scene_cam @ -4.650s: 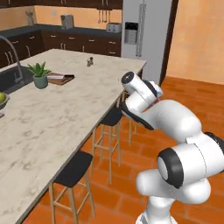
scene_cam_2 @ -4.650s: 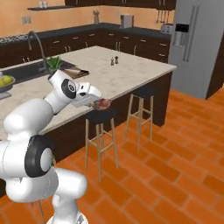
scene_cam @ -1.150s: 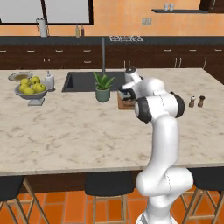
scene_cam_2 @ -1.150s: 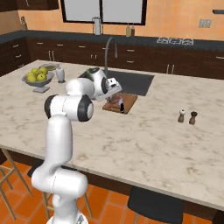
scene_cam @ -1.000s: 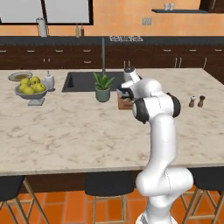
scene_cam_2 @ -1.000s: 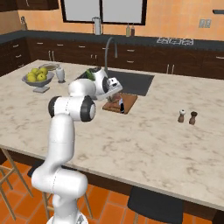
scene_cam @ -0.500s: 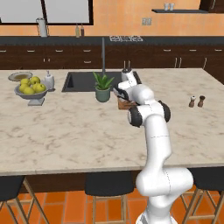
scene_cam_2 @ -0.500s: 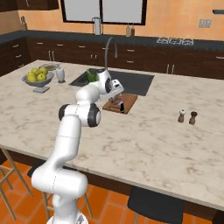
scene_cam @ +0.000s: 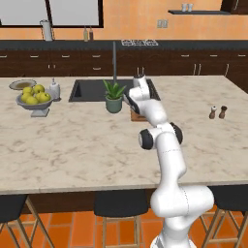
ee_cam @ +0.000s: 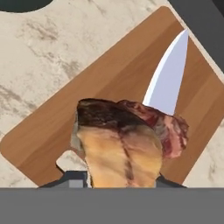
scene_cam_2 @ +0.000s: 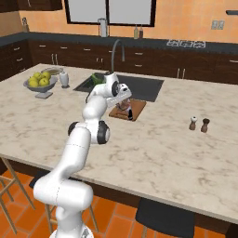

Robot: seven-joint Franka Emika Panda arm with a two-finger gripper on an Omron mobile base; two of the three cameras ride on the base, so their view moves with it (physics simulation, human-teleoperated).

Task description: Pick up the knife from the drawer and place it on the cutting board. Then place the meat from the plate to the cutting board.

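On the island counter (scene_cam: pixel 72 145), going from left to right, one bowl of yellow-green fruit (scene_cam: pixel 34 97) is standing at the far left with one small white jar (scene_cam: pixel 54 90) just beside it, and one round plate (scene_cam: pixel 22 84) is lying behind the bowl. One potted plant (scene_cam: pixel 114 96) is sitting near the dark sink (scene_cam: pixel 89 90), by the tall faucet (scene_cam_2: pixel 117 51). Right of the plant, one cutting board (ee_cam: pixel 109 83) is lying at the sink's near right corner. One knife (ee_cam: pixel 168 78) is lying flat on the board, its long axis running diagonally across the board; in the hand view its silver blade is pointing up and slightly right, toward the sink edge, and its handle is hidden under the meat. One piece of meat (ee_cam: pixel 127 140) is sitting over the board, clamped between the fingers of the gripper (scene_cam_2: pixel 125 108), whose jaws are pressing its two sides. Farther right, two small shakers (scene_cam_2: pixel 199 124) are standing side by side. No writing is readable anywhere.
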